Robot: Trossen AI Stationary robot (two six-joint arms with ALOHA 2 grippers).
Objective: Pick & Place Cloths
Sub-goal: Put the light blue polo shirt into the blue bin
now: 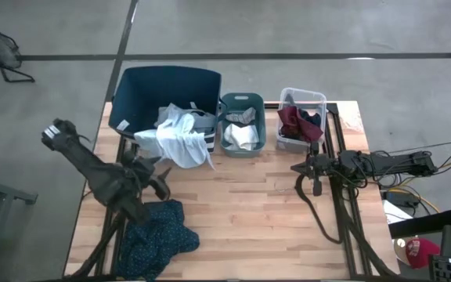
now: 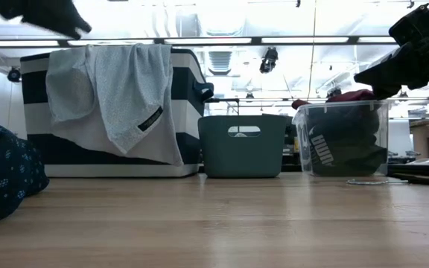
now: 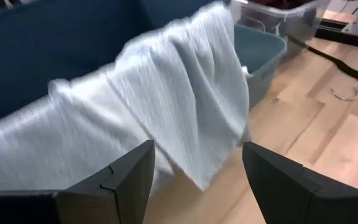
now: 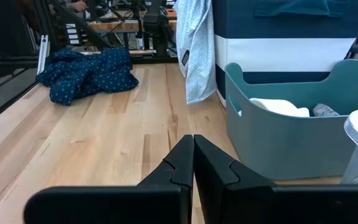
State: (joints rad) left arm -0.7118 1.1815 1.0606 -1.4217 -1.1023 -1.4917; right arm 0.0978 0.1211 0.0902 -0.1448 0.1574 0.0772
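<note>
Over bin rim point(image 1: 210, 135), pale cloth point(image 1: 180, 141) hanging lengthwise

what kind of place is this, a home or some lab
Probably a lab or workshop, not a home: a wooden worktable standing on bare concrete floor, exposed ceiling lights and ducting overhead, and loose cables beside the table.
</note>
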